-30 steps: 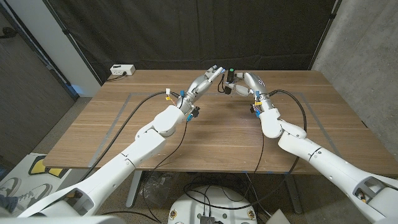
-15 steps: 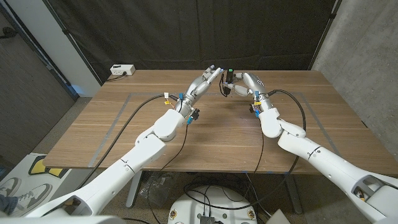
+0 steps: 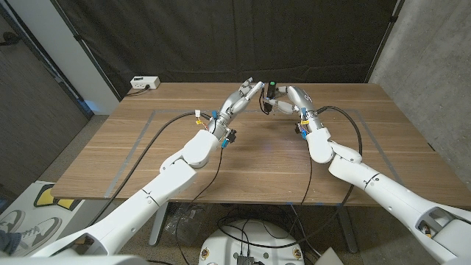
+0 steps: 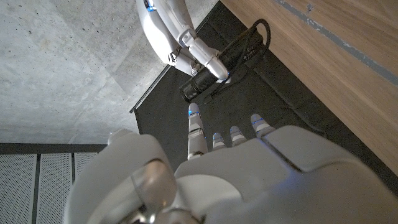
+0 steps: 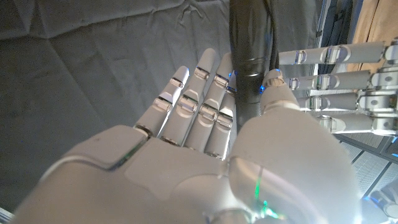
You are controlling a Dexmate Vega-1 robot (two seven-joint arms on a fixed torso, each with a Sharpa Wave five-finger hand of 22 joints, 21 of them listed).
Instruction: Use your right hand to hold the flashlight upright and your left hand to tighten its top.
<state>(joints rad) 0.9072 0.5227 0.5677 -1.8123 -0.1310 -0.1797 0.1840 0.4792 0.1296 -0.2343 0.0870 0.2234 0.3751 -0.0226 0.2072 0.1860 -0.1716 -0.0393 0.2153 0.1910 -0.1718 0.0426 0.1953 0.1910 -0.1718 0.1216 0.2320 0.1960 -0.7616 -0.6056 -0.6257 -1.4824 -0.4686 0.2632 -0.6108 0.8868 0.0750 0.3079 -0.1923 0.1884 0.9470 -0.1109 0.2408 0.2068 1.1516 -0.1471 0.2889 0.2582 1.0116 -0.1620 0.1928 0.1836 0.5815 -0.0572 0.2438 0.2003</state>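
Flashlight (image 3: 271, 94) is standing upright in the grasping right hand (image 3: 283, 101) (tightening undone), while the left hand (image 3: 247, 94) is hovering open-fingered at its nine o'clock.

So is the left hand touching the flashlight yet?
Apart. The left wrist view shows dark backdrop between the left hand's fingertips and the flashlight.

No text, label, brand, number or sign can be read in any of the views. The small white box (image 3: 145, 82) at the far left corner of the counter (image 3: 250, 158) has some marks on it, but they are too small to read. The yellow and black shape (image 3: 40, 196) on the floor at the near left is a graphic only, without letters that I can read.
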